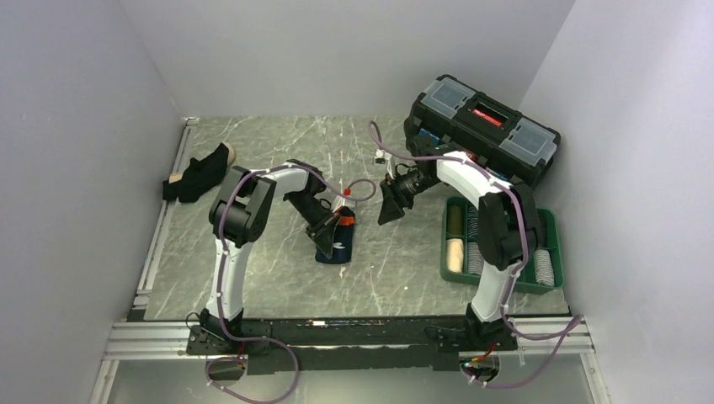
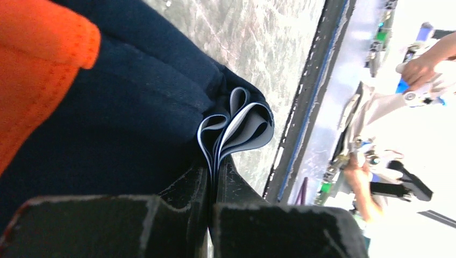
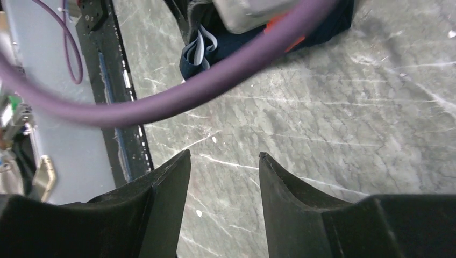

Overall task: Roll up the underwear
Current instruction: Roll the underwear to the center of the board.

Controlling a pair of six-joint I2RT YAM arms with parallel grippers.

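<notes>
Black fingers of the left gripper filled the bottom of the left wrist view, pinched tight on a folded edge of the dark navy underwear, whose pale grey layers looped out just above the tips at the centre of the frame; its orange waistband bulged at the upper left, and the marbled table ran behind toward the upper right. Seen from the top camera, this garment lay bunched at the middle of the table, under the left arm's wrist. At the bottom of the right wrist view the right gripper stood with its jaws apart and nothing between them, hanging over bare table, while a purple cable swept across the upper half and the navy cloth showed at the top edge. From above, the right gripper sat just right of centre, near the garment but apart from it. Black underwear with a tan band lay at the left edge of the table, close beside the left arm's elbow. At the upper right stood a black toolbox, and below it a green tray holding rolled pieces
</notes>
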